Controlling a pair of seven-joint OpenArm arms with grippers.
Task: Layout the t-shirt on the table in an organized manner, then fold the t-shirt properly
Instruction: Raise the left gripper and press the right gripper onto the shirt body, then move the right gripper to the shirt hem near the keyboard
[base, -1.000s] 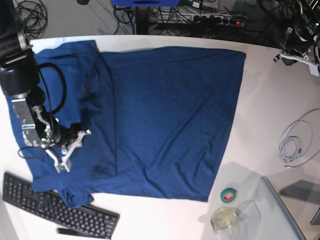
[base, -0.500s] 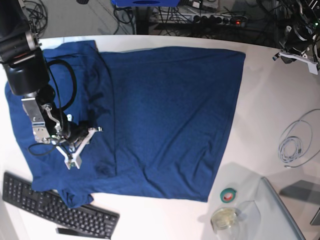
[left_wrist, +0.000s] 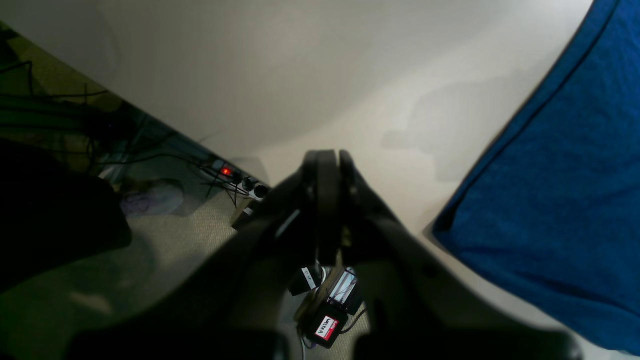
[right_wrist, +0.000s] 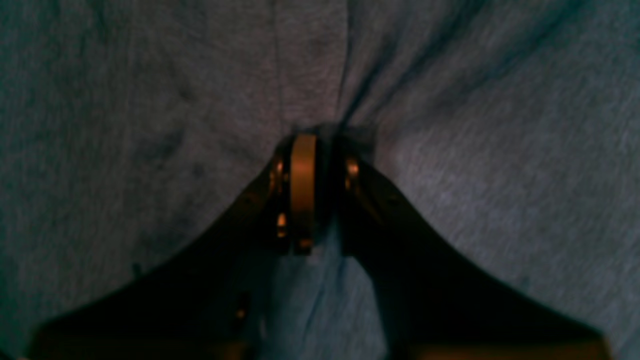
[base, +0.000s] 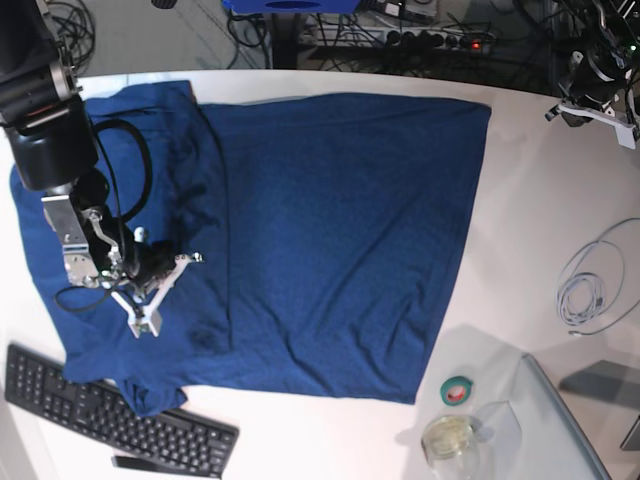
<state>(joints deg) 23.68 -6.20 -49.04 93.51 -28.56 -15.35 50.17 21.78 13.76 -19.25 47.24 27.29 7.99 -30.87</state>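
The dark navy t-shirt (base: 340, 230) lies spread flat on the white table (base: 540, 200), with one side panel folded over along a vertical crease at its left. My right gripper (base: 165, 292) points down onto that left part. In the right wrist view its jaws (right_wrist: 320, 145) stand pinched together on a puckered ridge of the t-shirt (right_wrist: 150, 100). My left gripper (left_wrist: 329, 160) is shut on nothing and hangs over the table's far edge (left_wrist: 300, 75), apart from the t-shirt's corner (left_wrist: 550, 200). In the base view the left gripper (base: 590, 112) sits at the top right.
A black keyboard (base: 110, 415) lies at the front left, touching the shirt's lower corner. At the front right are a green tape roll (base: 458, 390), a round clear jar (base: 450, 437) and a grey glassy panel (base: 575, 425). A coiled white cable (base: 590, 285) lies at the right.
My right gripper moved right across the shirt's left part and its jaws closed on the fabric. The left arm has barely shifted.
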